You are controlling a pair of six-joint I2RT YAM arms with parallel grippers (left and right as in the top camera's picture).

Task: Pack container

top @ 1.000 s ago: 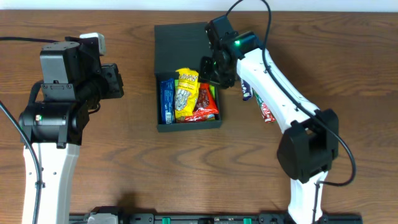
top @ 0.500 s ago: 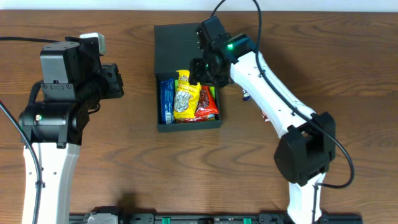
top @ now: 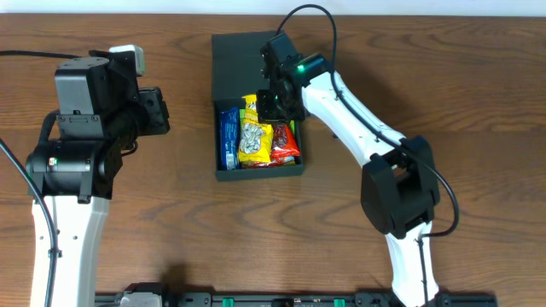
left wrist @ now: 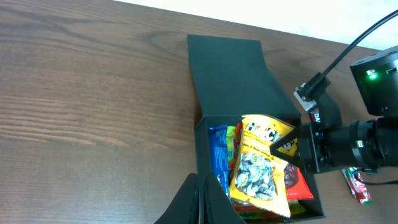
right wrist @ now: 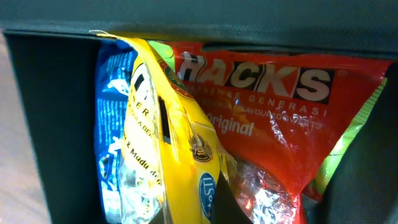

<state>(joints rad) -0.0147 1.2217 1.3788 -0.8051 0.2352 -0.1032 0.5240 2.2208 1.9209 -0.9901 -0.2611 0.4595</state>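
Observation:
The container [top: 256, 171] is a dark box with its flap lid [top: 243, 60] lying open behind it. It holds a blue packet [top: 228, 136], a yellow packet [top: 253, 136] and a red packet [top: 286, 150]. My right gripper [top: 271, 101] is at the box's back edge, shut on the yellow packet's top corner [left wrist: 280, 146]. In the right wrist view its fingers [right wrist: 193, 214] pinch the yellow packet [right wrist: 180, 137] between the blue packet [right wrist: 115, 112] and the red packet [right wrist: 273, 118]. My left gripper [left wrist: 200, 199] is shut and empty, left of the box.
A red snack bar [left wrist: 357, 185] lies on the table to the right of the box; in the overhead view my right arm hides it. The bare wooden table [top: 171, 213] stretches to the left of the box and in front of it.
My right gripper has moved left along the box's back edge and the yellow packet's top has shifted left with it. The right arm now covers the snack bars beside the box. The left arm is still.

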